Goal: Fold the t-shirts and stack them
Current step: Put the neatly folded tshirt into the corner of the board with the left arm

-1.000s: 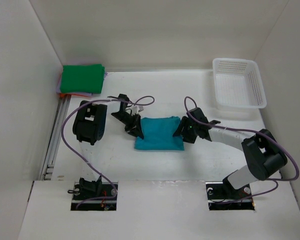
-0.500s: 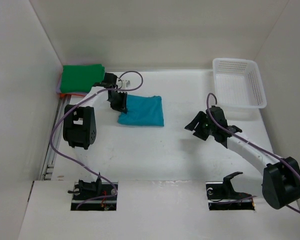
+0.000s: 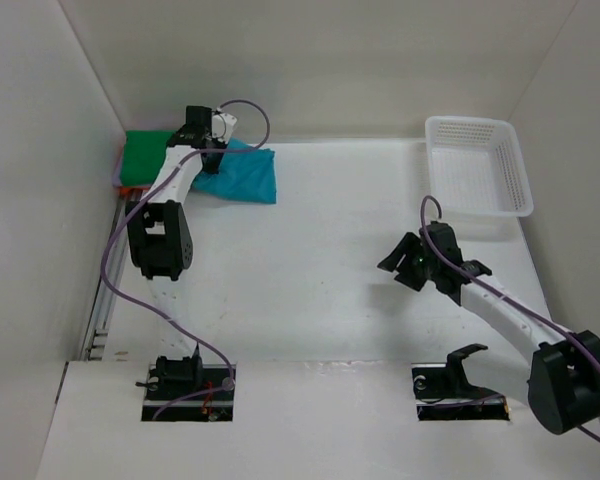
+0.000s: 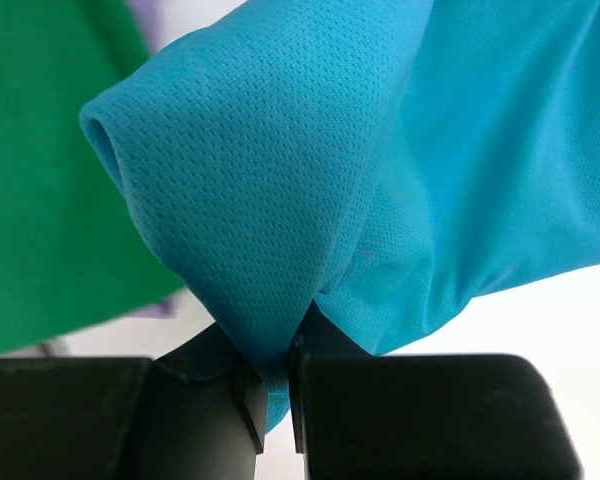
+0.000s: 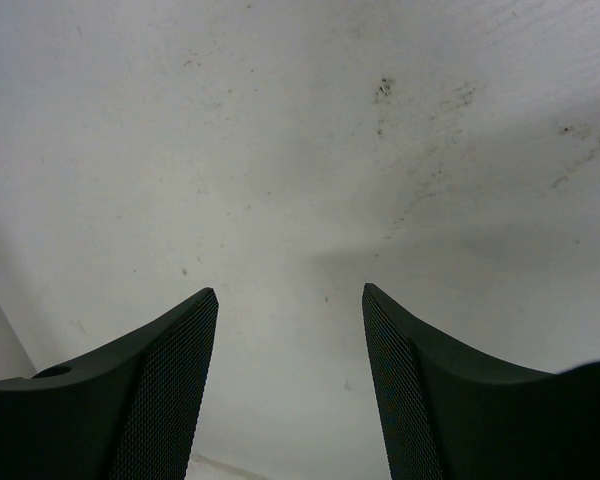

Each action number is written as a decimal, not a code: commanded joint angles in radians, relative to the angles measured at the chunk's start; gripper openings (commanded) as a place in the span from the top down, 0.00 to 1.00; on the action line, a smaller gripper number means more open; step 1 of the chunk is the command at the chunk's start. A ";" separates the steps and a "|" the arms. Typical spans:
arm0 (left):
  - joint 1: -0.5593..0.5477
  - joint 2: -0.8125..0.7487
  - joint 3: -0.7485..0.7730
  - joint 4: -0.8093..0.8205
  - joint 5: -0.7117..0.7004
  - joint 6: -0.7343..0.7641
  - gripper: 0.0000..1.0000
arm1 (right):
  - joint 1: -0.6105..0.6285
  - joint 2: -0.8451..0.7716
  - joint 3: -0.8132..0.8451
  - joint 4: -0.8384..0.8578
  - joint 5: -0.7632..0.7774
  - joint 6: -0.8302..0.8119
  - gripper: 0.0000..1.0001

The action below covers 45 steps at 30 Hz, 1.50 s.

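Left gripper (image 3: 210, 158) is clamped on a bunched fold of the teal t-shirt (image 3: 244, 176). In the left wrist view the two fingers (image 4: 220, 400) meet w/ cloth pinched btwn them, no gap seen. The teal t-shirt (image 4: 380, 150) rises from the left gripper (image 4: 280, 372) as a puckered ridge, the rest spreading away to the right.

Landmark = green t-shirt (image 3: 145, 157), folded flat in the far-left corner of the table (image 3: 330, 260). The teal one sits just right of it, its left end up at the green's right edge where the grip is. Can't tell if the two cloths touch, as the arm covers that seam. The teal's other end lies on bare table, away from the green. Under the green t-shirt (image 4: 40, 180) a thin lavender t-shirt (image 4: 158, 310) edge shows, & an orange t-shirt (image 3: 128, 188) strip peeks out on its near side.

Right gripper (image 3: 398, 262) is well apart from the green, far to its right & nearer the arm bases, over bare table (image 5: 280, 140). Its fingers (image 5: 170, 380) stand spread around the right gripper (image 5: 290, 300) midpoint, nothing btwn them.

White mesh basket (image 3: 477, 170) is far right of the green, at about the same depth.
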 commanded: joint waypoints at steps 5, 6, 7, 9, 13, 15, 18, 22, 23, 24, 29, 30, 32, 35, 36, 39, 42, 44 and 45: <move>0.050 0.038 0.204 -0.011 -0.061 0.129 1.00 | -0.014 -0.044 -0.033 -0.006 0.015 -0.012 0.35; 0.054 0.038 0.216 -0.011 -0.061 0.136 1.00 | -0.014 -0.046 -0.037 -0.006 0.015 -0.010 0.35; 0.057 0.038 0.227 -0.011 -0.061 0.142 1.00 | -0.015 -0.050 -0.040 -0.006 0.015 -0.009 0.35; 0.067 0.044 0.259 -0.022 -0.061 0.158 1.00 | -0.015 -0.055 -0.048 -0.006 0.015 -0.008 0.35; 0.100 0.073 0.367 -0.082 -0.045 0.167 1.00 | -0.023 -0.063 -0.054 -0.014 0.010 -0.013 0.35; 0.125 0.082 0.422 -0.114 -0.021 0.167 1.00 | -0.026 -0.069 -0.057 -0.019 0.010 -0.015 0.35; 0.165 0.096 0.485 -0.156 0.020 0.165 1.00 | -0.029 -0.073 -0.063 -0.020 0.009 -0.015 0.35; 0.214 0.130 0.539 -0.209 0.076 0.158 1.00 | -0.029 -0.069 -0.065 -0.020 0.006 -0.016 0.35; 0.226 0.139 0.549 -0.217 0.086 0.159 1.00 | -0.029 -0.066 -0.065 -0.020 0.004 -0.016 0.35; 0.234 0.146 0.560 -0.223 0.091 0.162 1.00 | -0.029 -0.061 -0.063 -0.020 0.002 -0.018 0.35; 0.284 0.235 0.701 -0.262 0.093 0.165 1.00 | -0.023 -0.038 -0.047 -0.026 0.001 -0.024 0.35; 0.292 0.246 0.716 -0.263 0.093 0.164 0.99 | -0.023 -0.032 -0.040 -0.029 0.001 -0.024 0.35; 0.304 0.255 0.718 -0.246 0.093 0.167 0.98 | -0.023 -0.021 -0.031 -0.029 0.001 -0.024 0.35; 0.309 0.284 0.720 -0.231 0.083 0.178 0.97 | -0.018 0.003 -0.017 -0.031 -0.001 -0.025 0.35; 0.312 0.294 0.723 -0.222 0.077 0.178 0.96 | -0.017 0.012 -0.013 -0.031 -0.005 -0.027 0.35; 0.324 0.324 0.744 -0.183 0.060 0.167 0.95 | -0.008 0.036 0.002 -0.032 -0.014 -0.027 0.35; 0.335 0.346 0.772 -0.144 0.037 0.164 0.93 | 0.002 0.049 0.018 -0.043 -0.016 -0.030 0.35; 0.340 0.357 0.775 -0.111 0.015 0.173 0.90 | 0.006 0.060 0.024 -0.048 -0.017 -0.030 0.34; 0.341 0.364 0.776 -0.093 -0.004 0.175 0.88 | 0.011 0.068 0.026 -0.048 -0.019 -0.030 0.34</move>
